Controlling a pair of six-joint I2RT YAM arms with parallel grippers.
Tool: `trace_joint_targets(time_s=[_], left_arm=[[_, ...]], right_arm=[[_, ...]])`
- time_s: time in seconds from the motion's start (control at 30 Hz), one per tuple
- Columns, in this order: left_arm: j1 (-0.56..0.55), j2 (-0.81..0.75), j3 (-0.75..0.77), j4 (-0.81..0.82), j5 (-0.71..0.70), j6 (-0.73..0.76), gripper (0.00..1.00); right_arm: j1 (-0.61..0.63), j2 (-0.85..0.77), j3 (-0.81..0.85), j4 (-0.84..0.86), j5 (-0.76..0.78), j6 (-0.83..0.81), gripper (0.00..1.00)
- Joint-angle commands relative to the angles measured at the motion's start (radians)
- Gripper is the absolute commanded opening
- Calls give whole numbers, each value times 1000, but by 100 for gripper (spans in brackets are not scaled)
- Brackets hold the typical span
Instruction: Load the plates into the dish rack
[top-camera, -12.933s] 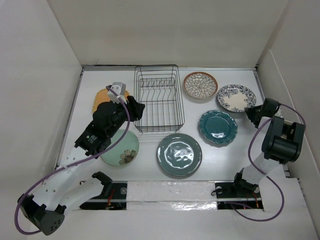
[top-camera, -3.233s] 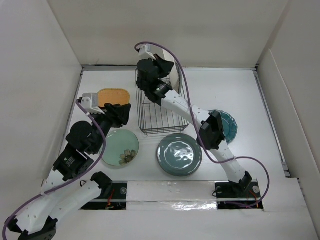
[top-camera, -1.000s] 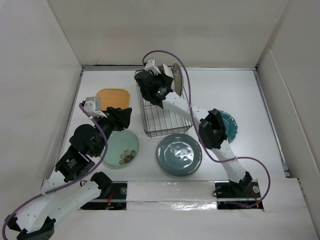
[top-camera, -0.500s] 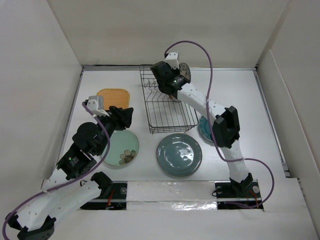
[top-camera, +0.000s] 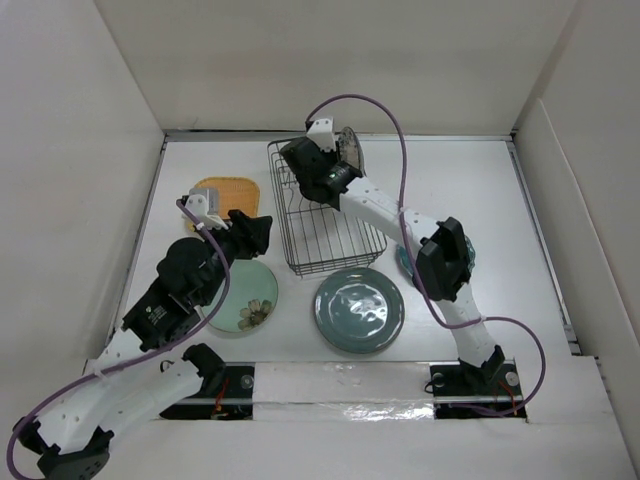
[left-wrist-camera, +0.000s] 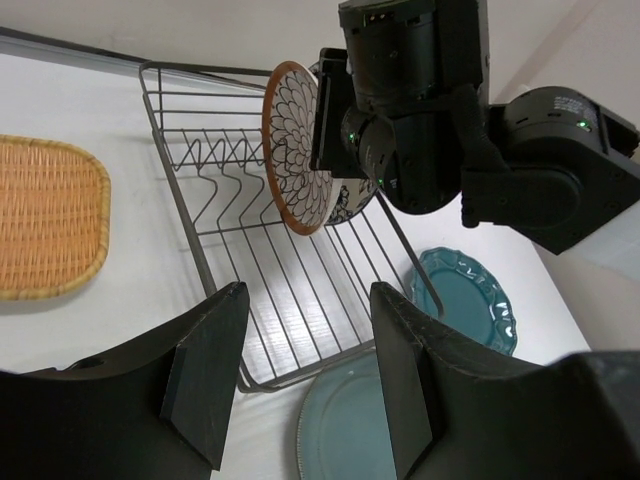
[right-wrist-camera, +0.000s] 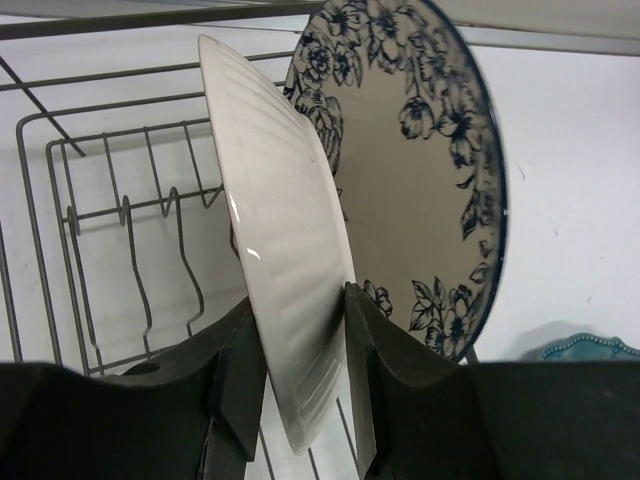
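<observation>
My right gripper (top-camera: 325, 168) (right-wrist-camera: 300, 345) is shut on the orange-brown plate with white petals (left-wrist-camera: 298, 145). It holds the plate on edge at the far end of the black wire dish rack (top-camera: 322, 220) (left-wrist-camera: 240, 230); the plate's pale ribbed underside (right-wrist-camera: 285, 250) faces its camera. The white plate with blue pattern (right-wrist-camera: 425, 170) (left-wrist-camera: 357, 203) stands upright just behind it. My left gripper (top-camera: 252, 235) (left-wrist-camera: 305, 385) is open and empty, near the rack's near left corner. The mint plate (top-camera: 243, 297), the grey-green plate (top-camera: 359, 310) and the orange square plate (top-camera: 226, 190) lie flat.
The teal scalloped plate (left-wrist-camera: 466, 310) lies right of the rack, mostly under my right arm (top-camera: 440, 260) in the top view. White walls (top-camera: 100, 150) close in the table on the left, back and right.
My right gripper has swung left with the petal plate, and the rack has shifted back left with it. My left gripper has crept a little toward the rack.
</observation>
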Motion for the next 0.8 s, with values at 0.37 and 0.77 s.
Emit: trace_joint_targets(time_s=[0.37, 0.77], left_arm=[[-5, 56, 10, 12, 17, -24, 48], [32, 76, 11, 25, 31, -4, 48]], right_arm=[[-83, -73, 10, 53, -149, 155, 45], [-92, -321, -102, 174, -268, 85, 89]])
